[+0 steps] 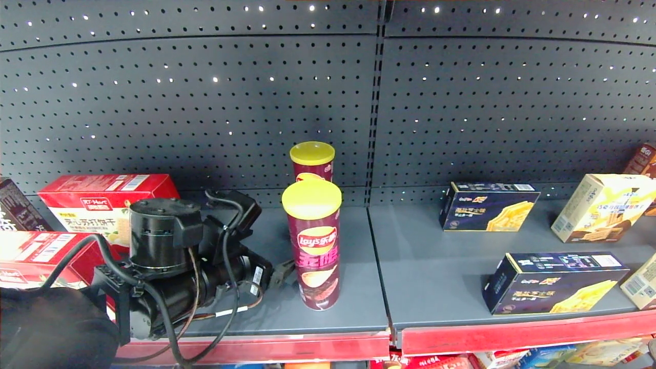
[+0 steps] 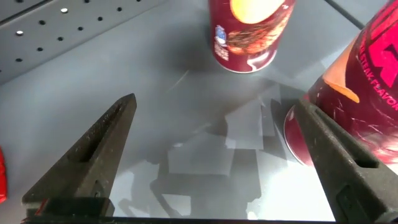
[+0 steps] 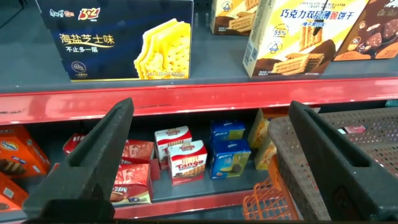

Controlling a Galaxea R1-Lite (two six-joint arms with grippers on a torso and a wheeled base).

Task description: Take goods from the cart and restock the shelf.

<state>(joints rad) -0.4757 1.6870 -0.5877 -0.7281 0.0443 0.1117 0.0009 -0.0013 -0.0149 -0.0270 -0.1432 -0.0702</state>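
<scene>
Grey pegboard (image 1: 205,102) backs a smooth grey metal shelf (image 1: 435,277) with a red front edge.

- Left claw (image 2: 214,102): spread wide over the shelf, holding nothing. One dark wedge-shaped finger (image 2: 336,155) sits just beside the front can (image 1: 313,246); whether they touch cannot be made out.
- Front can: upright glossy maroon cylinder with a yellow lid, mid-shelf.
- Rear can (image 1: 312,161): same kind, upright directly behind, lower part hidden.
- Right claw (image 3: 211,104): spread wide and empty, facing the shelf's edge.
- Mesh basket (image 3: 348,143): cut off at the edge of the right wrist view.
- Red boxes (image 1: 102,197): cardboard, partly hidden by the left arm.
- Dark blue boxes (image 1: 487,207): two, standing on their long edges.
</scene>
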